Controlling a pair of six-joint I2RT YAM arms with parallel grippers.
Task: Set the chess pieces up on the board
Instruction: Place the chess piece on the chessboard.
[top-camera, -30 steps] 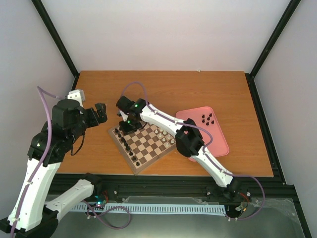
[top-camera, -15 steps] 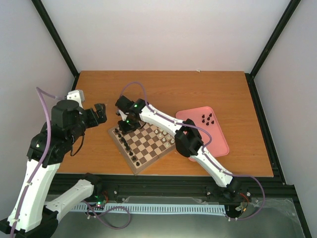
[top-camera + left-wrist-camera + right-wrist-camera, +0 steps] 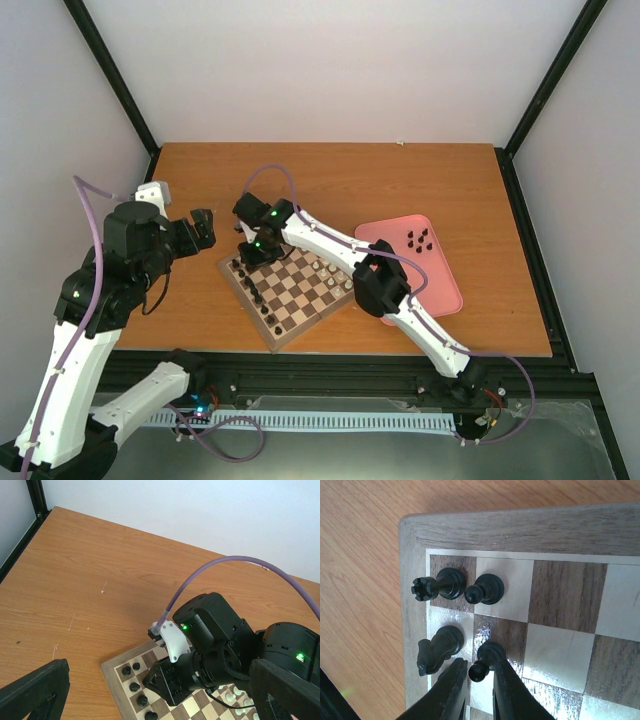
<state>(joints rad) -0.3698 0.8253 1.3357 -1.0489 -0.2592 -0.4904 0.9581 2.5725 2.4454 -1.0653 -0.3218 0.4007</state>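
From above, the right arm (image 3: 330, 250) hides part of the board (image 3: 300, 300) at mid-table, and the chess pieces (image 3: 418, 240) in the pink tray (image 3: 440, 285) on the right are too small to count. Close up, four more stand at the board's left corner. The right gripper (image 3: 480, 662) has its fingers narrowly parted beside one pawn (image 3: 485, 661). The left gripper (image 3: 205, 230) is spread wide.

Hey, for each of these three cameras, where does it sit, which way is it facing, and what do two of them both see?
Top external: above and behind the robot, looking down on the table, board and pink tray; the left arm and right arm show.
Left wrist: on the raised left arm beside the board, facing the right arm's wrist; its own fingers fill the bottom corners.
Right wrist: straight down on a board corner; its fingers straddle a black pawn.
Shared: both wrist views show that corner's black pieces.
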